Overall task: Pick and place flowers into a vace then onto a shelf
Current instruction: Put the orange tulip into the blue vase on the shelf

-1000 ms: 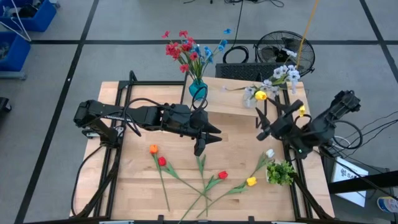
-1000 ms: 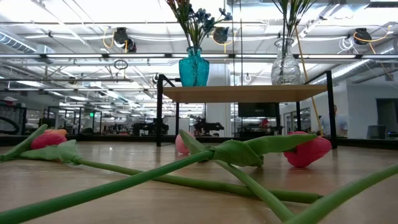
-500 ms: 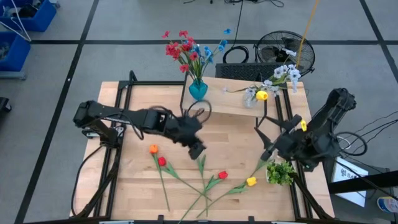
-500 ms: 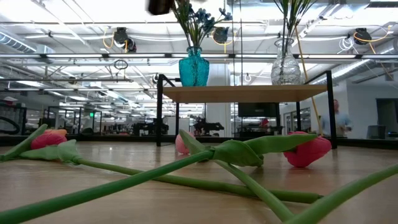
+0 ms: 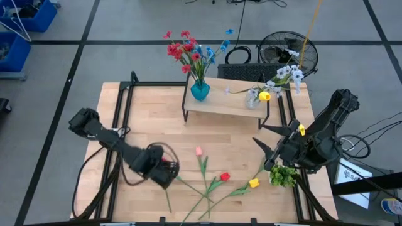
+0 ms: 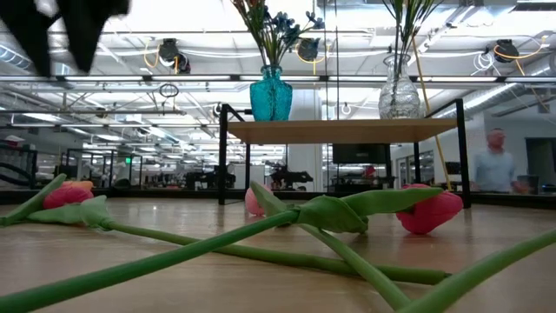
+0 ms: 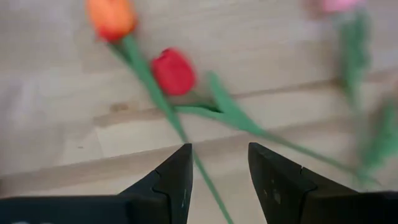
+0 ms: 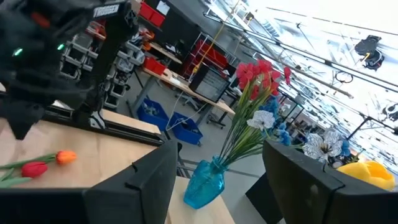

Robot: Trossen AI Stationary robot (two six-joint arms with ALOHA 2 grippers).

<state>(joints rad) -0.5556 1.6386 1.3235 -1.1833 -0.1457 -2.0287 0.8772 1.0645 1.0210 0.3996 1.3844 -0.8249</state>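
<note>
Loose flowers lie flat on the tabletop: a pink one [image 5: 198, 151], a red one [image 5: 225, 177] and a yellow one [image 5: 254, 183], with their green stems crossing. My left gripper [image 5: 161, 171] hangs open above an orange tulip [image 7: 111, 15] and a red tulip [image 7: 174, 71]. Its fingertips [image 7: 219, 168] stand on either side of the orange tulip's stem without touching it. The shelf [image 5: 226, 104] carries a teal vase [image 5: 200, 91] of red and blue flowers and a clear vase [image 5: 253, 100] of white and yellow ones. My right gripper [image 5: 269, 142] is open, near the shelf's right leg.
A bushy green clump [image 5: 284, 174] lies by the table's right edge, under my right arm. Black frame rails run along both sides of the table [image 5: 125, 125]. A fan [image 5: 284, 50] stands behind the table. A person [image 6: 495, 169] shows far off in the low view.
My left gripper has swung away from the teal vase at the shelf toward the table's near-left part. It now points down over the orange and red tulips. My right gripper has drawn back a little toward the near edge.
</note>
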